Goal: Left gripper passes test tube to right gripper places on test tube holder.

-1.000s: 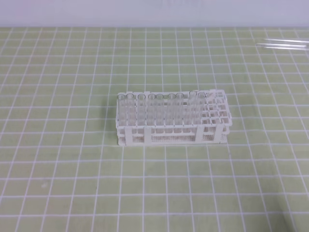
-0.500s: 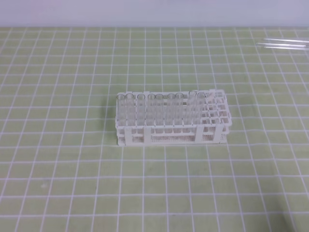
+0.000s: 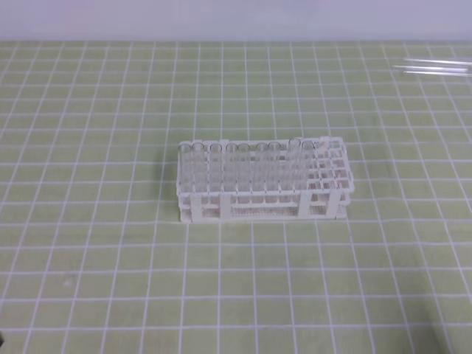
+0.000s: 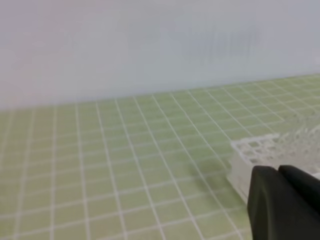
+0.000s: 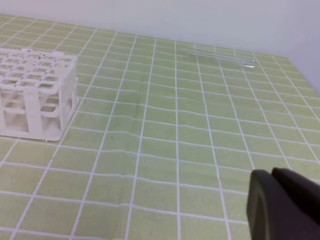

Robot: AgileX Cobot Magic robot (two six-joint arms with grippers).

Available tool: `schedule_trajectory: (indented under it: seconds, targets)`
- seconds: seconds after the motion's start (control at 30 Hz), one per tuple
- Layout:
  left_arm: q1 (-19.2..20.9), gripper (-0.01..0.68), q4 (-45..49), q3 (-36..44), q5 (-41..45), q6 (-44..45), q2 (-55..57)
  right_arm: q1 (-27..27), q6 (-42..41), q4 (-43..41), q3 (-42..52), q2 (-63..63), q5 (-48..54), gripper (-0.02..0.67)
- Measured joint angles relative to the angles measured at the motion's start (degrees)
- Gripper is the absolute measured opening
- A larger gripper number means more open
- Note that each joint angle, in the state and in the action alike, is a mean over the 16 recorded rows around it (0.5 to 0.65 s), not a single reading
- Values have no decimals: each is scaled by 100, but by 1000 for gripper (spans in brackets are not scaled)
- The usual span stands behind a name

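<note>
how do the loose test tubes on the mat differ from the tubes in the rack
The loose test tubes lie flat on the green mat near its far right corner; the tubes in the rack stand upright.
The loose ones rest bare, well away from the test tube holder; the racked ones sit in its square holes, filling its left part.
Both sets are slim clear glass.

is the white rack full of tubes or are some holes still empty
Partly filled. The test tube holder has tubes standing across its left and middle, while its right-end holes are empty.
</note>
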Motion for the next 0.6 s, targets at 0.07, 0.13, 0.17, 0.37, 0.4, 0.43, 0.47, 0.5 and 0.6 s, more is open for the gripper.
schedule_trajectory:
  seconds: [0.07, 0.13, 0.17, 0.37, 0.4, 0.43, 0.47, 0.5, 0.6]
  targets:
    - [167, -1, -726, 79, 121, 841, -224, 0, 1, 0, 0, 0, 0, -16]
    - [361, -1, -1282, 188, 224, 1453, -482, 0, 2, 0, 0, 0, 0, -16]
    - [462, -1, -1435, 262, 269, 1613, -624, 0, 3, 0, 0, 0, 0, -16]
    - [1003, -1, -1727, 790, 373, 1687, -1321, 0, 7, 0, 0, 0, 0, -17]
    - [1063, -1, -1726, 878, 401, 1650, -1402, 0, 9, 0, 0, 0, 0, -17]
    - [1113, -1, -1729, 958, 437, 1625, -1459, 1, 10, 0, 0, 0, 0, -17]
    - [1168, -1, -1726, 1045, 465, 1601, -1532, 1, 11, 0, 0, 0, 0, -17]
    - [1205, -1, -1727, 1125, 501, 1582, -1589, 2, 12, 0, 0, 0, 0, -17]
    - [1264, -1, -1728, 1314, 677, 1682, -1692, 4, 14, 0, 0, 0, 0, -18]
